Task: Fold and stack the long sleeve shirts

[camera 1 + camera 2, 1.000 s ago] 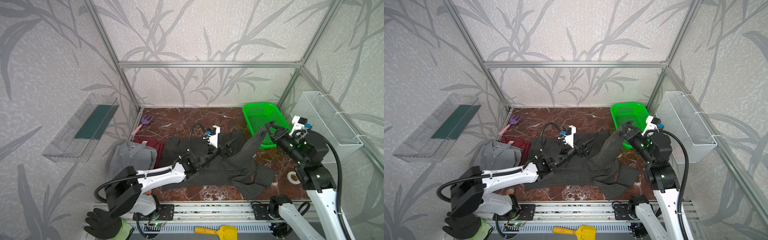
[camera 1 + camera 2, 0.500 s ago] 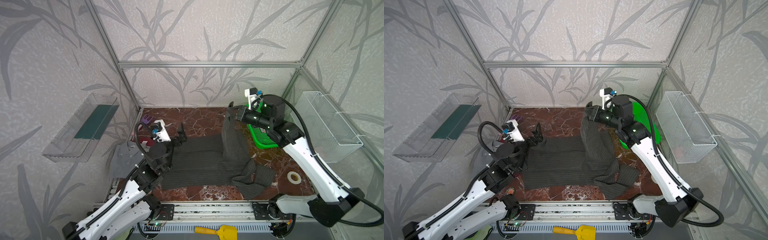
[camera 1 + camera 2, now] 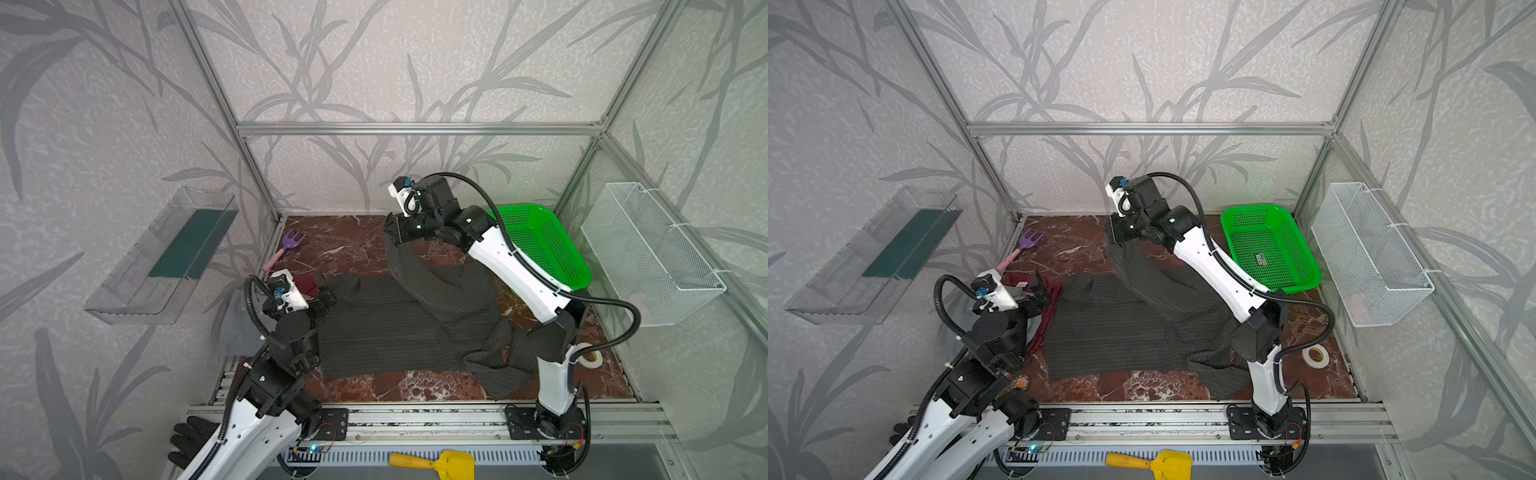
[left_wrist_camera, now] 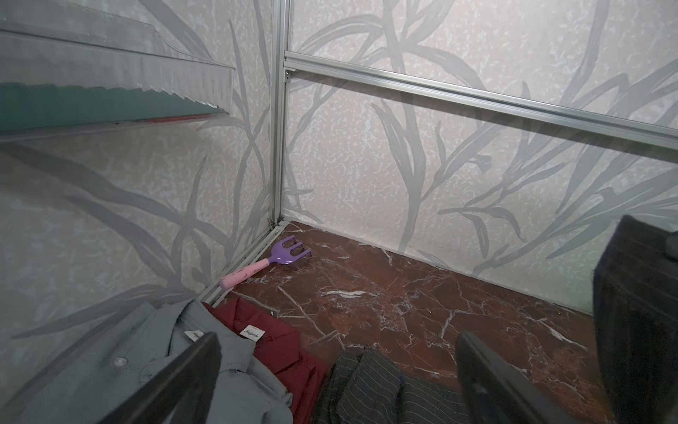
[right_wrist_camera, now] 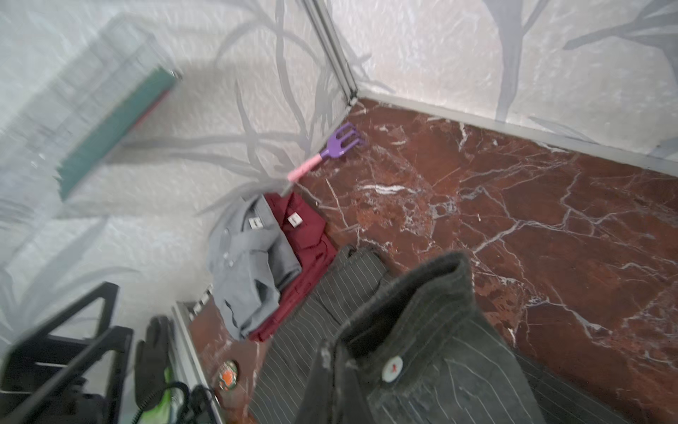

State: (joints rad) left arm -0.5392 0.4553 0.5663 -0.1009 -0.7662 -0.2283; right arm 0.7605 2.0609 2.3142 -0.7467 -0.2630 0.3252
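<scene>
The charcoal pinstriped long sleeve shirt point(image 3: 395, 328) point(image 3: 1121, 332) lies spread across the marble floor. Its right sleeve rises to my right gripper point(image 3: 392, 232) point(image 3: 1113, 232), held high at the back centre. That gripper point(image 5: 337, 370) is shut on the buttoned sleeve cuff point(image 5: 422, 330). My left gripper point(image 3: 328, 297) point(image 3: 1038, 286) hovers open and empty by the shirt's left edge, above its hem. A grey shirt point(image 4: 128, 367) point(image 5: 249, 264) lies partly over a dark red shirt point(image 4: 279, 352) point(image 5: 304, 235) at the left wall.
A green basket point(image 3: 544, 245) stands at the back right, and a white wire basket point(image 3: 648, 253) hangs on the right wall. A purple rake point(image 3: 289, 245) lies in the back left corner, a tape roll point(image 3: 590, 357) at the right. Black glove point(image 3: 191, 440) and yellow scoop point(image 3: 436, 463) lie off the front rail.
My right arm swung the sleeve up from the right side and leftward to the back centre. My left arm drew back from the shirt's middle to its left edge, jaws open.
</scene>
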